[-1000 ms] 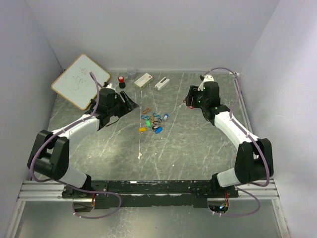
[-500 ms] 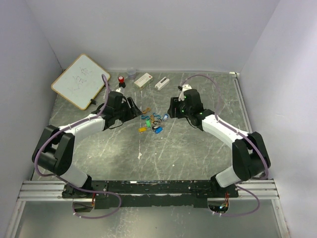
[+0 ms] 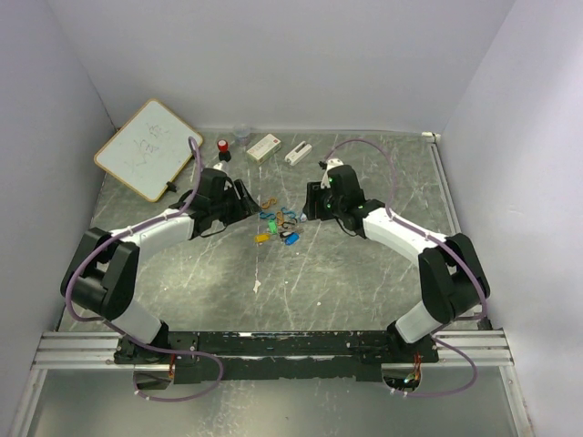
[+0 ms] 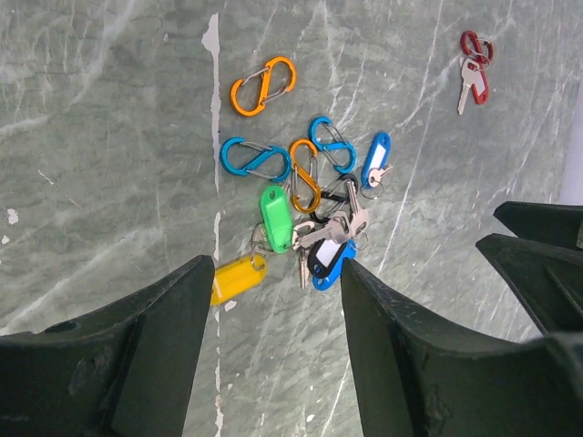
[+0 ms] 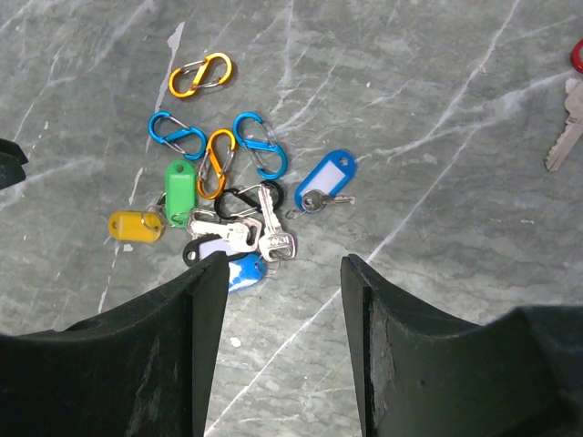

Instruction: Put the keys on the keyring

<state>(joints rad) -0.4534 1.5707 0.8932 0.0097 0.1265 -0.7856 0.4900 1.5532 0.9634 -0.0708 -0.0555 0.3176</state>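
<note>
The keys [image 3: 281, 224] lie in a small heap mid-table: green [image 4: 275, 218], yellow [image 4: 239, 279], blue [image 4: 375, 162] and black-and-blue tags [image 5: 223, 257] with silver keys [image 5: 273, 238]. Several S-shaped snap clips, orange [image 4: 264, 86] and blue [image 4: 255, 159], lie among them; I cannot tell which is the keyring. My left gripper [image 3: 248, 197] hovers just left of the heap, open and empty [image 4: 278, 269]. My right gripper [image 3: 312, 202] hovers just right of it, open and empty [image 5: 284, 264]. Both point at the heap from opposite sides.
A lone silver key on a red ring [image 4: 474, 77] lies apart, beyond the right gripper. At the back stand a whiteboard [image 3: 148, 148], a red-capped black cylinder [image 3: 223, 148], a clear cup [image 3: 241, 134] and two white blocks [image 3: 264, 147] [image 3: 298, 152]. Walls close in on three sides.
The right arm has swung left from the table's right side to the heap, its jaws narrowing slightly. The left gripper has moved right, closer to the heap.
</note>
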